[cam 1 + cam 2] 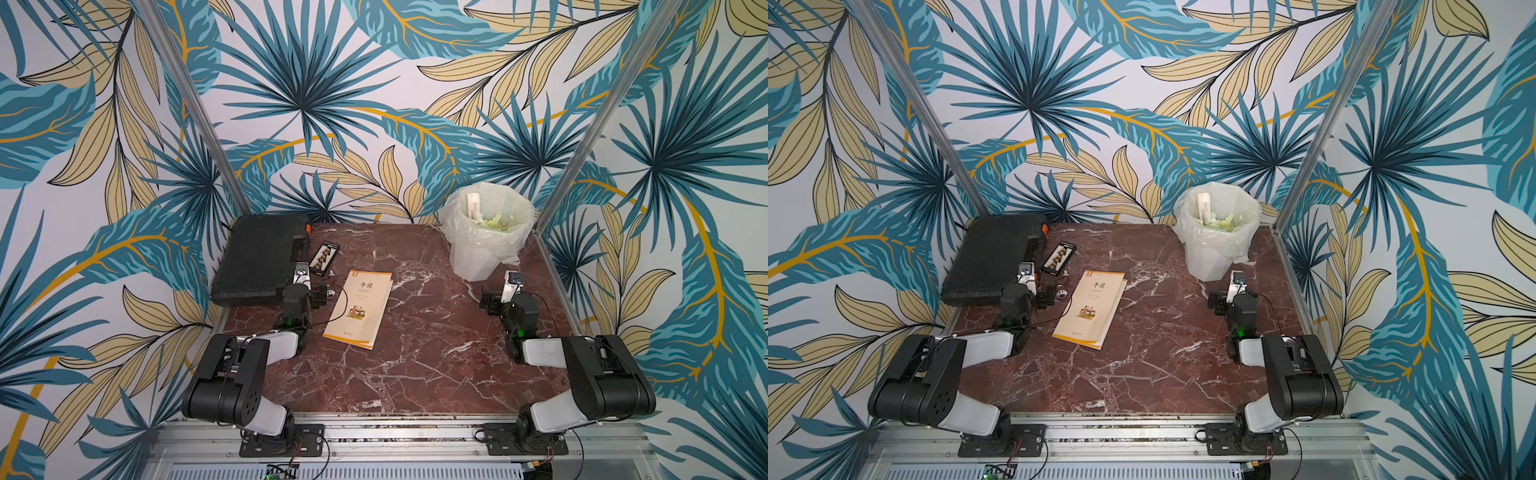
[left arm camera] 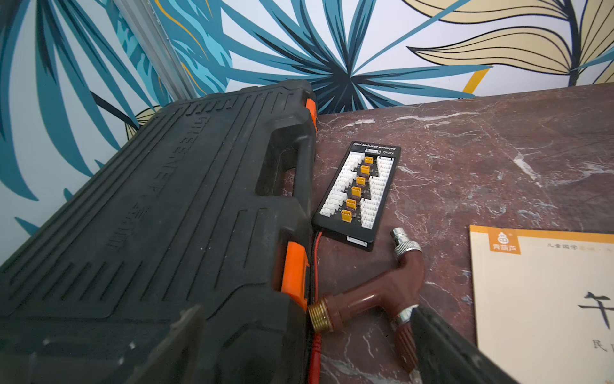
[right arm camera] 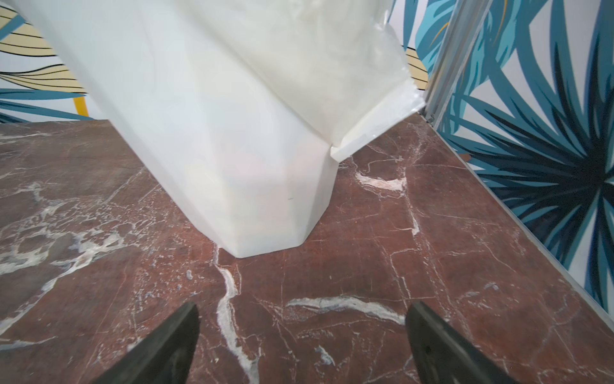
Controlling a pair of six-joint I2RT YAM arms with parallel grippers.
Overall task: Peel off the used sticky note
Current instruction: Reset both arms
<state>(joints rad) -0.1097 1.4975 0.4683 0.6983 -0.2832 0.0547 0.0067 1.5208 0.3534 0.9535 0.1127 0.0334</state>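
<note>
A red-brown stone table (image 1: 415, 365) with white veins is sitting in the middle. Walls (image 1: 332, 83) covered in big blue and yellow leaves are standing behind the table and beside it. Two shiny metal posts (image 1: 205, 124) are rising from the table's back corners.
</note>
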